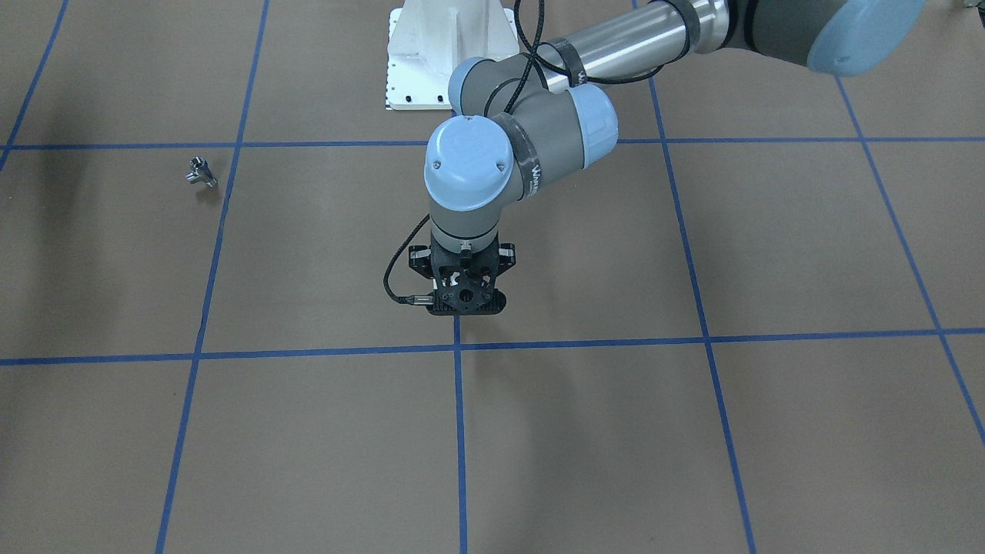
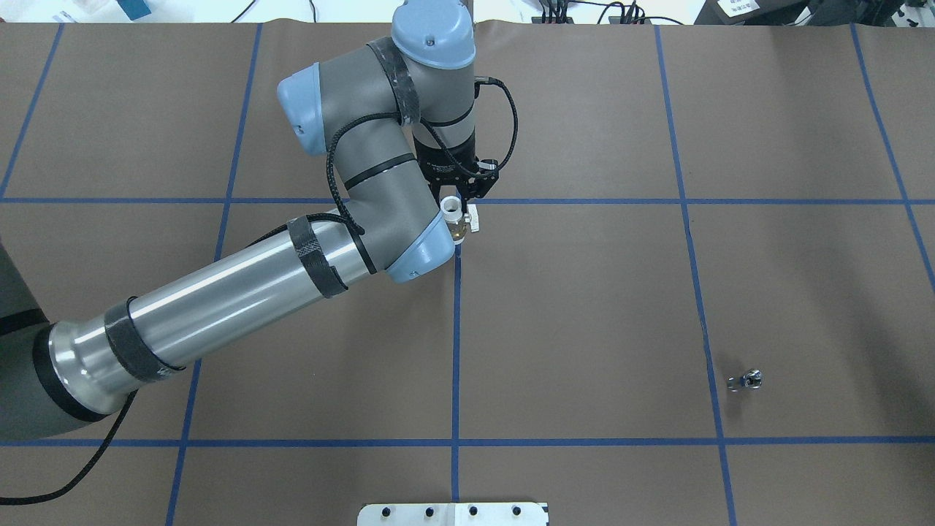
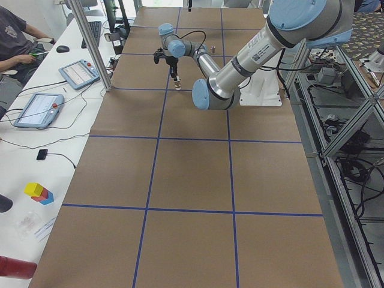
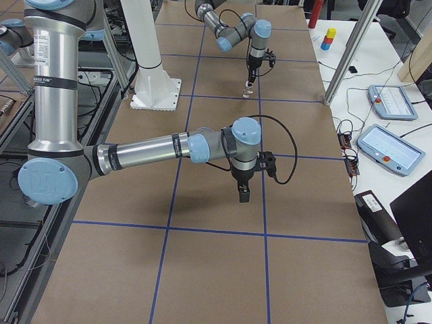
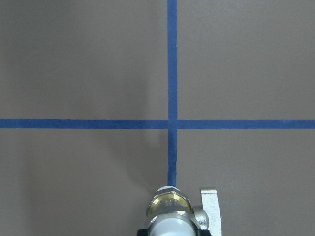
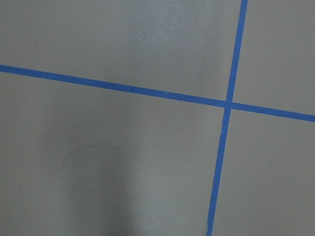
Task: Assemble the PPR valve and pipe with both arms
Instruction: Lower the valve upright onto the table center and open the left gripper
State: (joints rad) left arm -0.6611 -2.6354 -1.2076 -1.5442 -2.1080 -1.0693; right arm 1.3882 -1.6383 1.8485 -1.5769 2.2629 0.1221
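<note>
My left gripper is shut on the PPR valve, a brass body with a white ring end and a white side tab. It holds the valve over a crossing of the blue tape lines. The valve also shows at the bottom of the left wrist view and in the exterior left view. In the front-facing view the left gripper hides it. The pipe, a tiny silver fitting, lies alone on the mat, far from both grippers; it also shows in the front-facing view. My right gripper hovers over another tape crossing; I cannot tell whether it is open or shut.
The white bolted pedestal stands at the robot's side of the table, between the arms. The brown mat carries a blue tape grid. An operators' bench with tablets and a metal post runs along the far side.
</note>
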